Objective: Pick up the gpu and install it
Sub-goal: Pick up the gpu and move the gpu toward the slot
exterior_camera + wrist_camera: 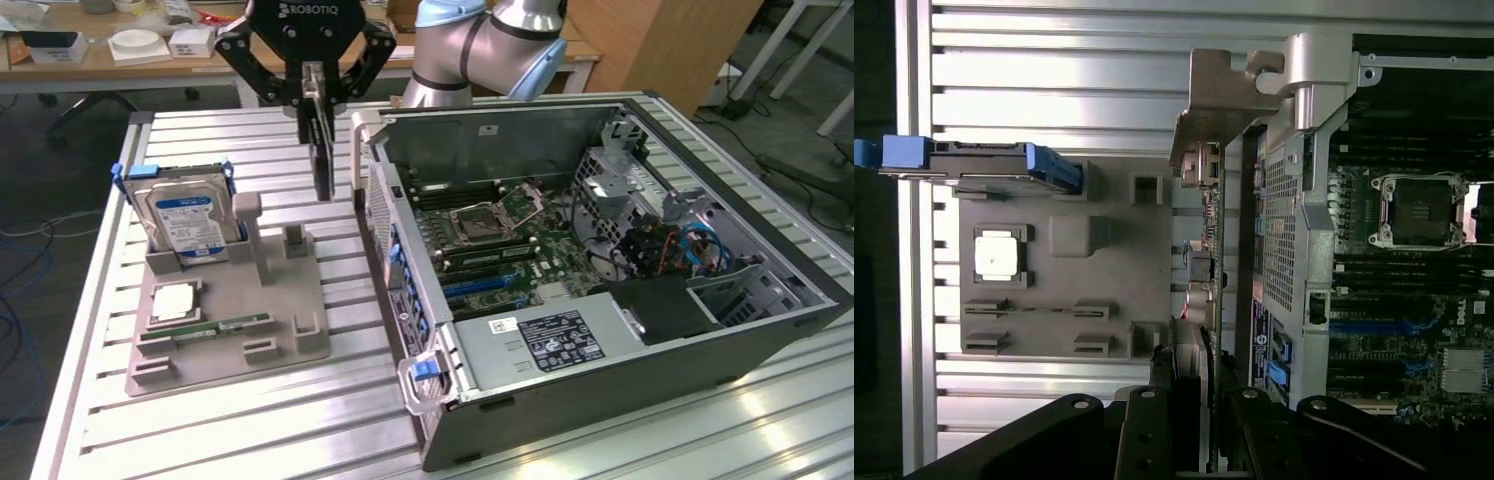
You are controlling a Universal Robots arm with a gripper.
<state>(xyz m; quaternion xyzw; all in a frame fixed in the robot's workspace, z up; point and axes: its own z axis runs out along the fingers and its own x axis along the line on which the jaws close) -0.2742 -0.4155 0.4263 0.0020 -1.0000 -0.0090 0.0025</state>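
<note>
Desk (pixel 267 420): slatted metal, carrying a grey holder and an opened computer case.
Holder (pixel 267 300): by the desk edge at the exterior view's left; a processor chip (pixel 174 300) and a green memory stick (pixel 220 327) lie in its near part.
Hard drive (pixel 191 222): upright in a blue frame at the holder's far end.
Computer case (pixel 534 400): on its side toward the opposite desk edge, motherboard (pixel 494 240) exposed.
Gpu (pixel 322 160): hanging on edge over the strip of desk between holder and case, just beside the case's perforated wall, with its metal bracket (pixel 1229 95) at the end away from the fingers.
End effector (pixel 316 100): narrow, fingers pinched on the gpu's upper edge.
Arm (pixel 481 40): above the desk's far edge.
</note>
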